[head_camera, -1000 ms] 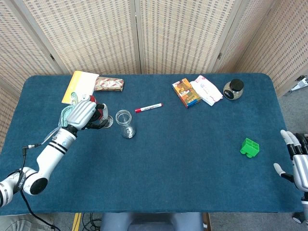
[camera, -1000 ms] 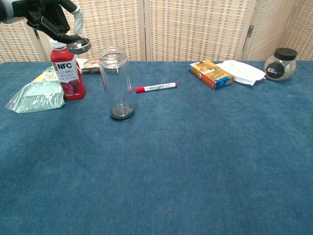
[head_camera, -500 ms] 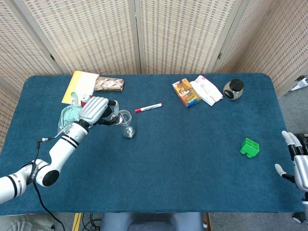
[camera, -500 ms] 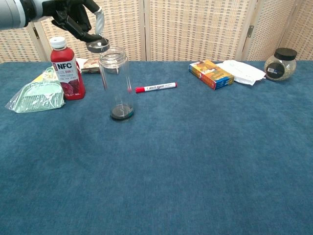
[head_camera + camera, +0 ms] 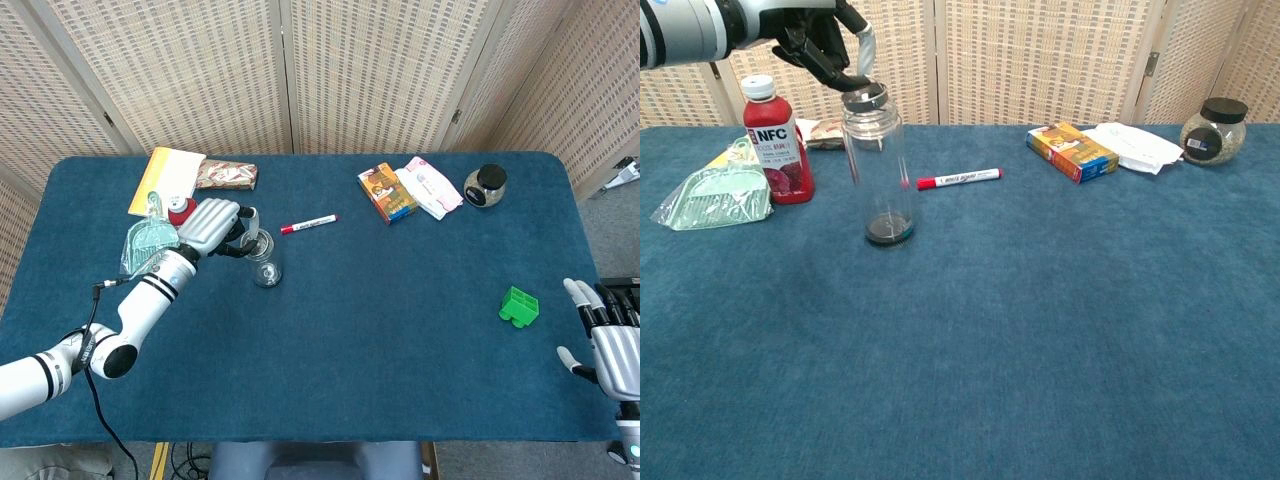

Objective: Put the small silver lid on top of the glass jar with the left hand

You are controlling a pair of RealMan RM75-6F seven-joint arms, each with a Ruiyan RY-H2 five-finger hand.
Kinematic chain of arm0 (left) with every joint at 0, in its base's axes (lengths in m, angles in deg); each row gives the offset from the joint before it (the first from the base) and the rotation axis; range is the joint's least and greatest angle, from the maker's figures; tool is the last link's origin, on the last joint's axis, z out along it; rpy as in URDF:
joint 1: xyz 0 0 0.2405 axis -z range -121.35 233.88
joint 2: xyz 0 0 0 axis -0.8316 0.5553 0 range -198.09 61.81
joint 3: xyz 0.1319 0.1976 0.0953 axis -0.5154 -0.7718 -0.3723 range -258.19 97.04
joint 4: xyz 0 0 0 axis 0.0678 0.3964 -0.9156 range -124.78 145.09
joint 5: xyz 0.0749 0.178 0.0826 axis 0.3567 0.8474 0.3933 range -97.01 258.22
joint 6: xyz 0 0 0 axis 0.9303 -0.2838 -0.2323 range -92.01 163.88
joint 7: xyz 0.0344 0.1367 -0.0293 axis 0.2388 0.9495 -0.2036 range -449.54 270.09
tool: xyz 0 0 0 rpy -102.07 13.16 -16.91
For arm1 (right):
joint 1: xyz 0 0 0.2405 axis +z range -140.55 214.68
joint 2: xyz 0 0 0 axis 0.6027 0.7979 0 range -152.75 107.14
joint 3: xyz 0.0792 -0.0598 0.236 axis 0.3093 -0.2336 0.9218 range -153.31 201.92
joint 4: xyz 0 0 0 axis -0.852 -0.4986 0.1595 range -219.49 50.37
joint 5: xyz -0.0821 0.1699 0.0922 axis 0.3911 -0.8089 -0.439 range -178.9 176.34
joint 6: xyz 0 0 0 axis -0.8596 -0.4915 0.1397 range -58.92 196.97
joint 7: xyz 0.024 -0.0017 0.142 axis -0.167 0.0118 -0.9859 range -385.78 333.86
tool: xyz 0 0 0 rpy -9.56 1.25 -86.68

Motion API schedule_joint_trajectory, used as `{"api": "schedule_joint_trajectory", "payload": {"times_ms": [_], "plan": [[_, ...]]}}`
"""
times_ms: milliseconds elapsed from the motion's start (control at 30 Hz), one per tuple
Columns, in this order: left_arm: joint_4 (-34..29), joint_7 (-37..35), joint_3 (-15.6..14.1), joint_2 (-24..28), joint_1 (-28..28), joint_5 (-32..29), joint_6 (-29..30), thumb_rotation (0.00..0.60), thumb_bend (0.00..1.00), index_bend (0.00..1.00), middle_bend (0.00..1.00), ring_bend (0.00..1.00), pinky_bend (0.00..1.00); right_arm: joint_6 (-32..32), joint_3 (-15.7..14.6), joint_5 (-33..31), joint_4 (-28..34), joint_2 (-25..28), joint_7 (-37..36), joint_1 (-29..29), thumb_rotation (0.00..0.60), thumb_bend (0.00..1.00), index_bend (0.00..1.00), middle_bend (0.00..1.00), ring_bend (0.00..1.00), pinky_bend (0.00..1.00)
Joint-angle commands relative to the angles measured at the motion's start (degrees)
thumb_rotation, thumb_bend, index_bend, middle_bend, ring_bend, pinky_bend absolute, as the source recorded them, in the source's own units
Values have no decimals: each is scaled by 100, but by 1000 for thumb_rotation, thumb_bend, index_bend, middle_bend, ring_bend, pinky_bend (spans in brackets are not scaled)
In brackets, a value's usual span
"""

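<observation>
A tall clear glass jar [image 5: 878, 170] stands upright on the blue table, also seen from above as the jar [image 5: 263, 259]. My left hand [image 5: 826, 38] holds the small silver lid [image 5: 866, 97] by its fingertips right over the jar's mouth; whether the lid touches the rim I cannot tell. From the head view the left hand [image 5: 214, 226] covers part of the lid. My right hand [image 5: 612, 344] hangs at the table's right edge, fingers spread and empty.
A red NFC bottle [image 5: 776, 146] and a green dustpan [image 5: 716, 194] stand left of the jar. A red marker [image 5: 958, 179] lies behind it. An orange box [image 5: 1071, 151], white packet [image 5: 1136, 146], dark-lidded jar [image 5: 1211, 130] and green block [image 5: 519, 306] are to the right.
My left hand has carried the lid rightward from above the red bottle to directly over the jar's mouth. The right hand has shifted slightly inward.
</observation>
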Motion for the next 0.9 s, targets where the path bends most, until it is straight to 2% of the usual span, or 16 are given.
{"api": "schedule_joint_trajectory", "payload": {"times_ms": [33, 600, 900], "plan": [[53, -4, 4, -35, 33, -19, 7, 600, 547, 651, 983, 916, 1000, 31, -55, 58, -1, -41, 67, 6, 600, 188, 64, 104, 57, 108], [386, 96, -68, -175, 201, -270, -135, 600, 546, 648, 983, 916, 1000, 37, -69, 19, -49, -109, 37, -9, 600, 188, 64, 104, 58, 108], [346, 179, -108, -146, 214, -323, -113, 600, 547, 627, 983, 916, 1000, 43, -54, -7, -64, -103, 14, -4, 600, 188, 64, 104, 57, 108]]}}
